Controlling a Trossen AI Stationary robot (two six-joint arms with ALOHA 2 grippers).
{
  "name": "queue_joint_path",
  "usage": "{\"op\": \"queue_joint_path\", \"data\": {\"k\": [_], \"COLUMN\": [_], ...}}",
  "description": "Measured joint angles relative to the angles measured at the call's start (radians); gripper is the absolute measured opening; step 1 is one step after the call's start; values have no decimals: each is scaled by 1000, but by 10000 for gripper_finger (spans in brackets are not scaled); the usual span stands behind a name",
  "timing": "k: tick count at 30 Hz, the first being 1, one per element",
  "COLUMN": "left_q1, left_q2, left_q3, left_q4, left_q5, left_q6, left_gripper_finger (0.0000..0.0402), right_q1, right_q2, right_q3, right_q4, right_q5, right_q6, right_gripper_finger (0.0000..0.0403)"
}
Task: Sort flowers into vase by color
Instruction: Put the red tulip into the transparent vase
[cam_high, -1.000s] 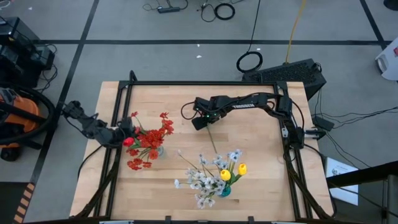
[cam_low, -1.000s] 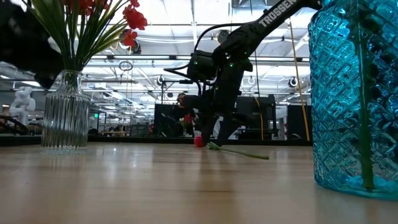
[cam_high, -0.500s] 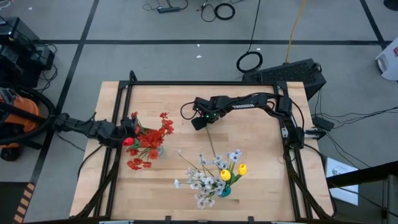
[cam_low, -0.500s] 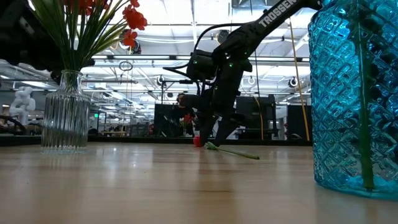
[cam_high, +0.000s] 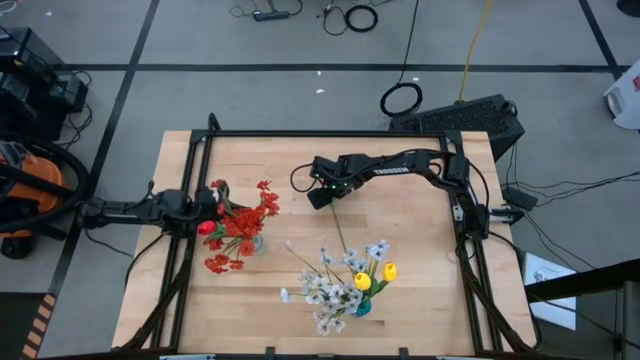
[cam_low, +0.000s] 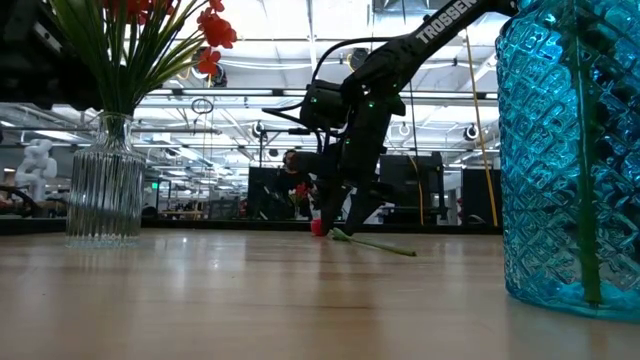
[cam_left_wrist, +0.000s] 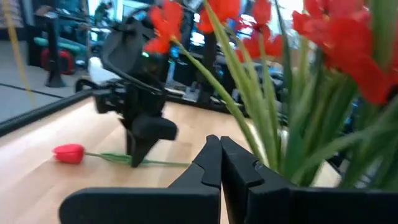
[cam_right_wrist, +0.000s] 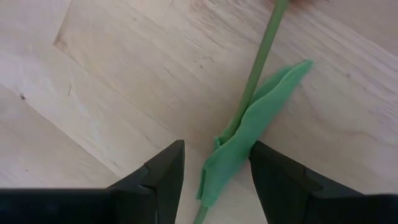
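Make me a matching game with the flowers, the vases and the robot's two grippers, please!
Things:
1. red tulip
2. yellow tulip
3. left gripper
4. right gripper

States:
A. shut, beside the clear vase of red flowers
B. lying flat on the table
C. standing in the blue vase with white blossoms
D. open, fingers on either side of a green stem

Pairs: 1-B, 2-C, 3-A, 4-D
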Motion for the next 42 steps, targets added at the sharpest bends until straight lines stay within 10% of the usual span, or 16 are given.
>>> {"op": "queue_joint_path", "data": {"k": [11, 25, 42], "left_q1": [16, 16, 16], "left_q2": [4, 5, 5], "left_q3": [-1, -1, -2], "left_q4": [-6, -4, -2], "left_q5": [54, 54, 53], "left_q6": [-5, -4, -4], "left_gripper_finger": [0, 0, 0], "right_q1": [1, 2, 5], "right_q2": [0, 5, 2], "right_q3": [1, 3, 2], "right_q4": [-20, -82, -137], "right_q5": [-16, 80, 108], "right_q6": [6, -20, -388], "right_gripper_finger": [156, 9, 3]}}
